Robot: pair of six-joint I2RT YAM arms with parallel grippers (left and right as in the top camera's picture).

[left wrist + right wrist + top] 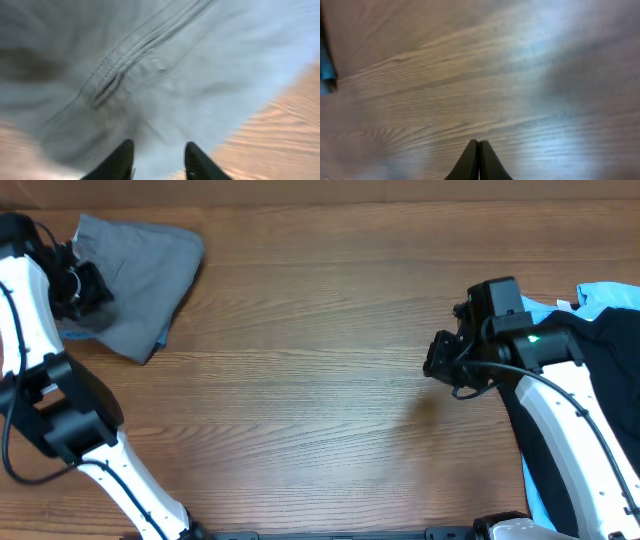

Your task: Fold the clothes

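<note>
We hold the left gripper [159, 146], fingers parted and empty, over the grey garment [140, 275] at far left. The right gripper [478, 150] is pinched together, empty. A shallow pinch may slip and bunch it.

I see grey garment [140, 270]: top-left of my overhead view, roughly folded, rumpled, lower corner pointing toward centre; stitched seam visible up close | black garment [612, 365]: right edge, heaped, unfolded, running out of frame | blue garment [608, 294]: light blue, under the black one, showing past its edges
</note>
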